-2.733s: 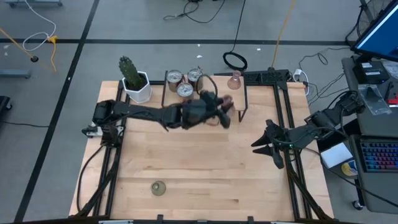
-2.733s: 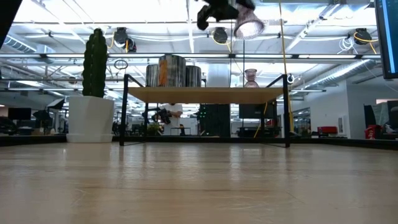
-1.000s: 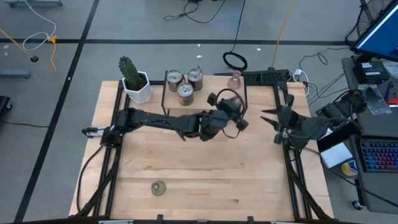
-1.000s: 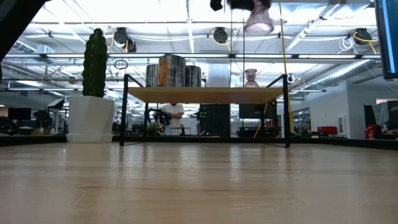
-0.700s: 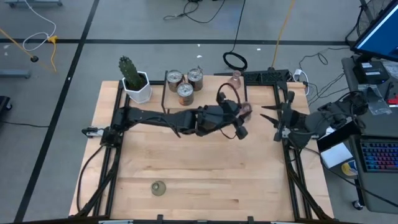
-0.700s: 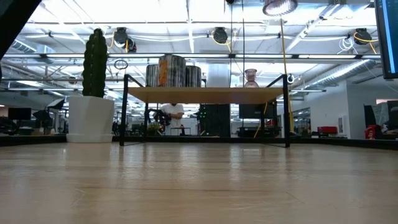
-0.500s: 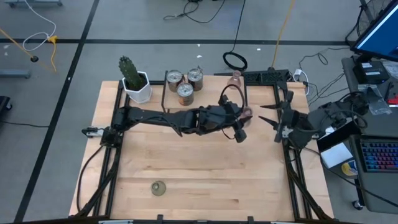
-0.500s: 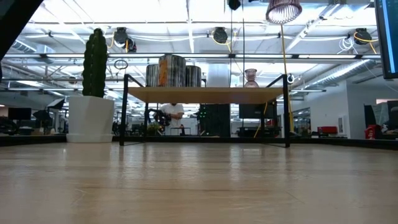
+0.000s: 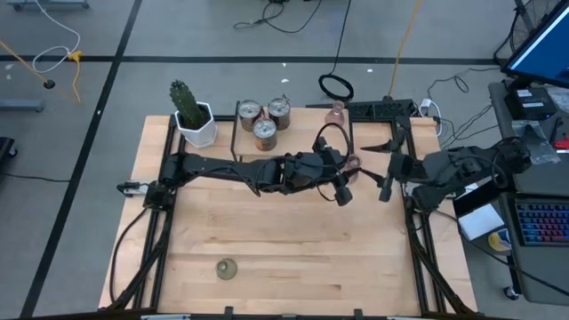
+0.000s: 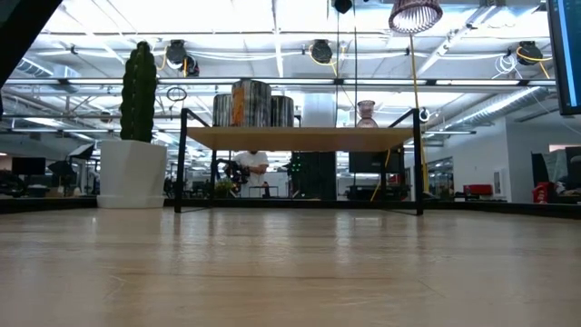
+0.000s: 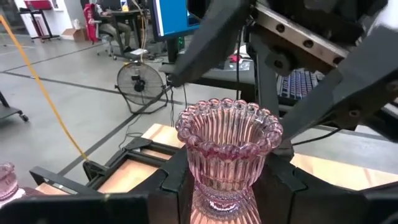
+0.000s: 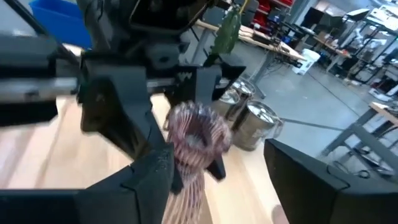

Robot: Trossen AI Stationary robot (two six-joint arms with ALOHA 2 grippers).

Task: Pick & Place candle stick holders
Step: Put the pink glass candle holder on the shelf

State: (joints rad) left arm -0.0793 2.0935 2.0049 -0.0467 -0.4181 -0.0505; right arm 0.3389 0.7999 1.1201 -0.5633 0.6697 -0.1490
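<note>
Pink glass holder (image 11: 229, 149) is clamped in your L gripper (image 9: 345, 174), held up in the air near the table's (image 9: 267, 240) right edge, by the right end of the small shelf (image 10: 300, 138). In the L wrist view its ribbed cup stands upright between the dark fingers (image 11: 174, 180), beaded rim up. In the low view it shows at the top, bowl (image 10: 415, 14) hanging well above the shelf.

Your R gripper (image 9: 391, 163) sits just beside it, fingers spread wide apart and pointed at the holder; R wrist view has the pink cup (image 12: 196, 140) between them, not touched as far as you can tell.

2nd pink holder (image 9: 335, 114) stands at the shelf's right end, far edge. 3 metal cans (image 9: 264, 119) are bunched at the shelf's left end. Olive holder (image 9: 226, 268) sits alone near the table's front edge, left of centre. Cactus (image 9: 190, 110) is at the far left corner.
</note>
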